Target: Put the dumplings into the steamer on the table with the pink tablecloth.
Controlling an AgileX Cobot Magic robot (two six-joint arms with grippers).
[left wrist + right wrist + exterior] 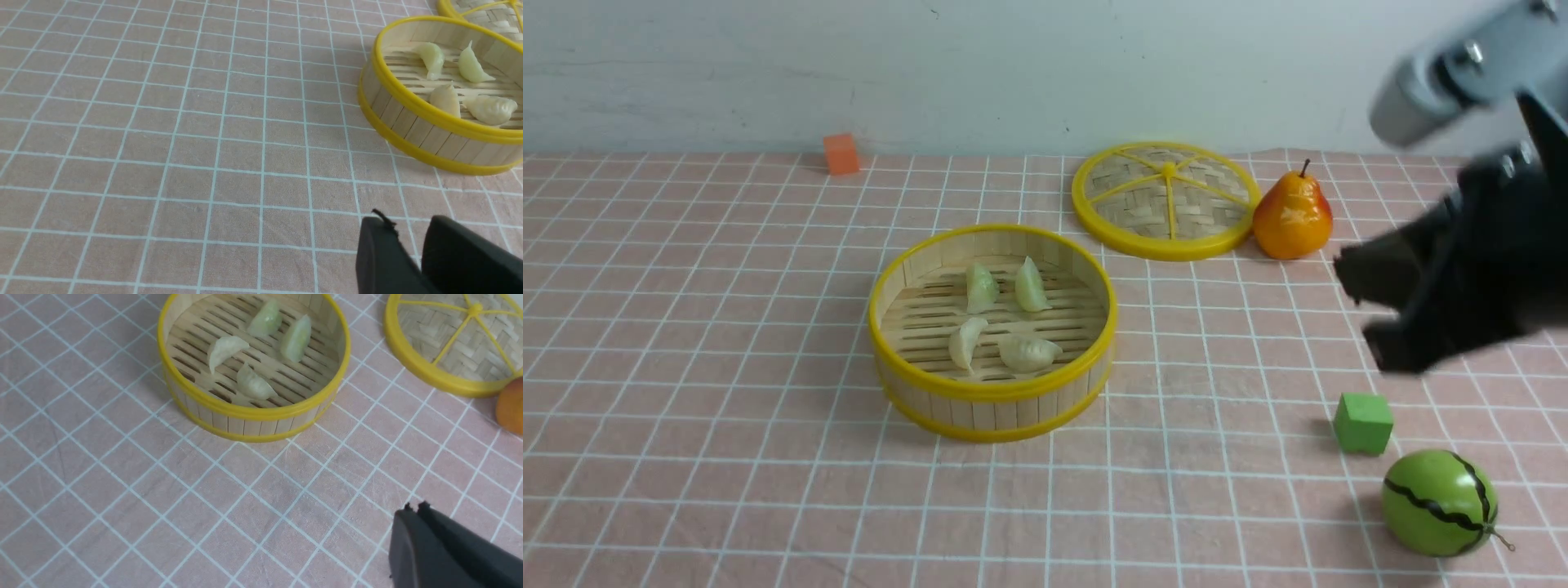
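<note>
Dumplings (1029, 353), all four, in steamer (992, 394), well apart from closed, empty right gripper (414, 509); left gripper (408, 223) narrowly parted, empty; task seemingly done

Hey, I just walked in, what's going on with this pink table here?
All four pale crescent-shaped toy dumplings lie inside the round bamboo steamer with yellow rims. Neither arm holds anything: the right gripper is shut and empty, off to the steamer's right; the left gripper hangs slightly open above the pink grid tablecloth. The woven yellow-spoked lid lies beside an orange pear.
</note>
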